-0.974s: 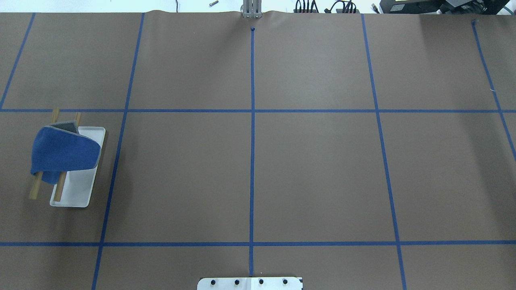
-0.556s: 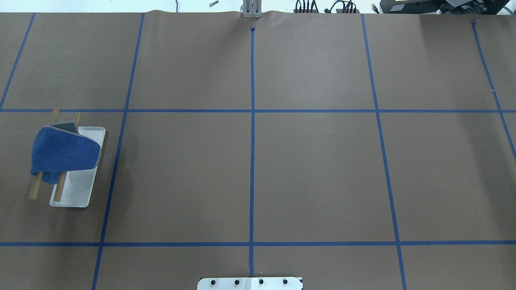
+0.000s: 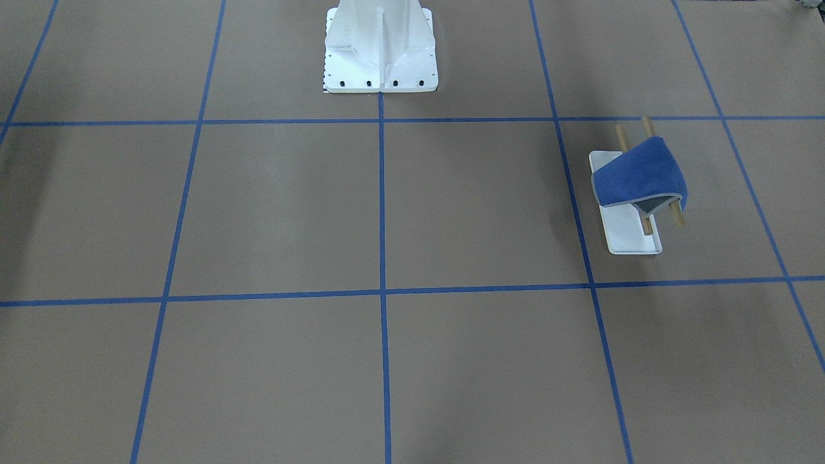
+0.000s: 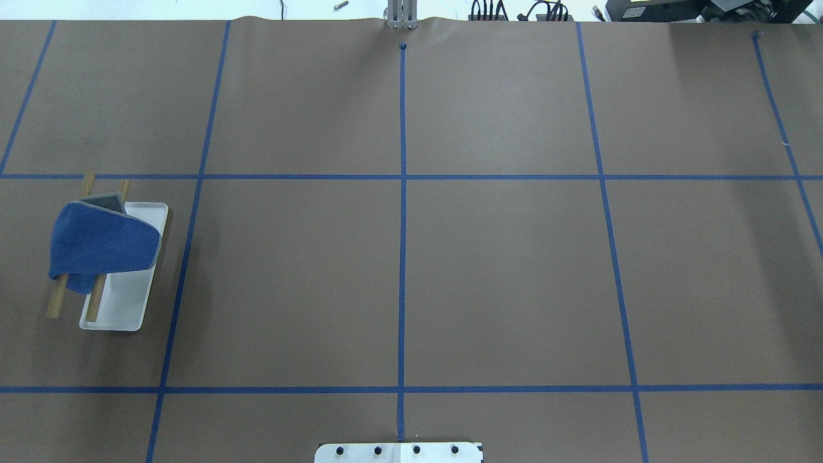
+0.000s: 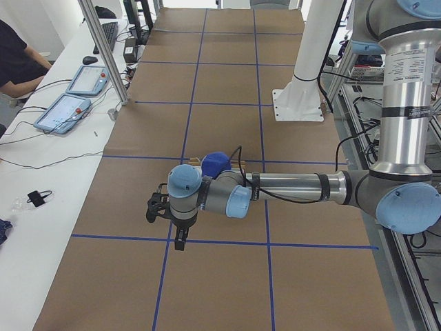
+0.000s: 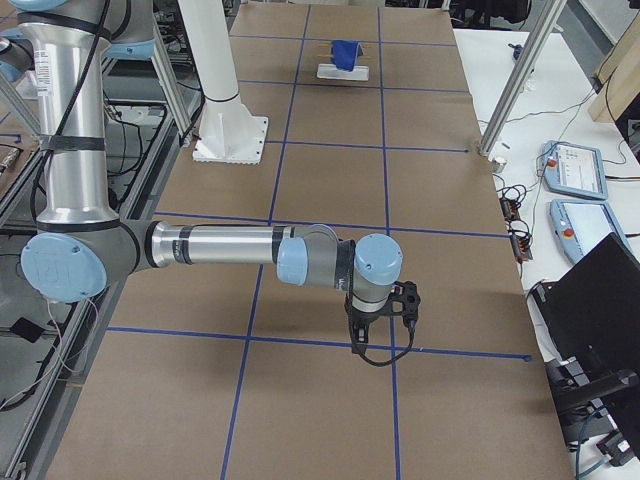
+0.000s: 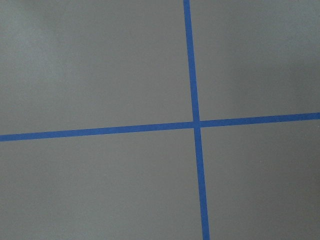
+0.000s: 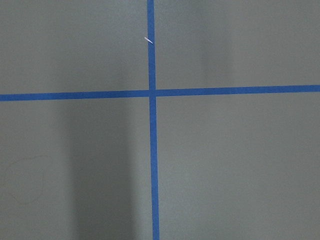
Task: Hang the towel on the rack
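**Item 1, towel**. Royal blue with pale grey edging. It is located at the left side of the table, just near of the middle cross-line. It is draped across both tan rods of the rack, so that cloth falls to either side and is carried by the rods, not by the tray base. A corner is turned back at the far end, where the grey underside is exposed. The drape is skewed, and the near and far rod ends are left bare. No gripper is seen touching it.

**Item 2, rack.** It stands upright on its white tray base, with the rods running near to far. The placement is judged stable, and the hanging is judged complete.

**Item 3, left gripper**. It is seen only from the table's left end, pointed down above a tape crossing with nothing seen in it. It cannot be told whether the fingers are spread or pressed together. The forearm is held low and level, with the rack partly hidden beyond it. This is judged a parked pose clear of the cloth.

**Item 4, right gripper**. It is seen only from the table's right end, hung over another tape crossing, well apart from the rack at the far end of that view. Its finger state likewise cannot be told.

**Item 5, pedestal**. White and bolted at the robot's side of the table. It plays no part in the task.

**Change note.** Compared with the overhead pictures from a second and from six tenths of a second ago, no difference is found. The towel's folds, the exposed grey corner and the rack's position are all unaltered.
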Action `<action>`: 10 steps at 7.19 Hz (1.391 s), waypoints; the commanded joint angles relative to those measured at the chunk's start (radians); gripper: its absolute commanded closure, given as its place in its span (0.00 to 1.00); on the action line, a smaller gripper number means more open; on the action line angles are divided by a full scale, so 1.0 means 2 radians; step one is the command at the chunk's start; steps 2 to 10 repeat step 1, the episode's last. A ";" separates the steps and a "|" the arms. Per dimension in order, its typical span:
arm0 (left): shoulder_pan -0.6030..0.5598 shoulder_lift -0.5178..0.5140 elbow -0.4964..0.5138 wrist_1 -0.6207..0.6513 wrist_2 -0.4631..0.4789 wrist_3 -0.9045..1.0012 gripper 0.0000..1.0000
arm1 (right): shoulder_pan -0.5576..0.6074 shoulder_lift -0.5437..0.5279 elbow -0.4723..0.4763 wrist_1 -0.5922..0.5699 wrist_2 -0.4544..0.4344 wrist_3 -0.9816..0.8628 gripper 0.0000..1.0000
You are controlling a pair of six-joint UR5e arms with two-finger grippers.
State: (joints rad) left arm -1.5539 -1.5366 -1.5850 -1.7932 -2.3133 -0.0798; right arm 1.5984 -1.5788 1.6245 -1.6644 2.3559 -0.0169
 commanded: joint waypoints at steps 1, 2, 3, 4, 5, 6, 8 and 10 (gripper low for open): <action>0.000 0.001 0.000 0.000 0.000 0.000 0.01 | 0.000 0.000 -0.001 0.000 -0.001 0.000 0.00; 0.000 0.001 0.000 0.000 0.000 0.000 0.01 | 0.000 0.000 -0.001 0.000 -0.001 0.000 0.00; 0.000 0.001 0.000 0.000 0.000 0.000 0.01 | 0.000 0.000 -0.001 0.000 -0.001 0.000 0.00; 0.000 0.001 0.000 0.000 0.000 0.000 0.01 | 0.000 0.000 -0.001 0.000 -0.001 0.000 0.00; 0.000 0.001 0.000 0.000 0.000 0.000 0.01 | 0.000 0.000 -0.001 0.000 -0.001 0.000 0.00; 0.000 0.001 0.000 0.000 0.000 0.000 0.01 | 0.000 0.000 -0.001 0.000 -0.001 0.000 0.00; 0.000 0.001 0.000 0.000 0.000 0.000 0.01 | 0.000 0.000 -0.001 0.000 -0.001 0.000 0.00; 0.000 0.001 0.000 0.000 0.000 0.000 0.01 | 0.000 0.000 -0.001 0.000 -0.001 0.000 0.00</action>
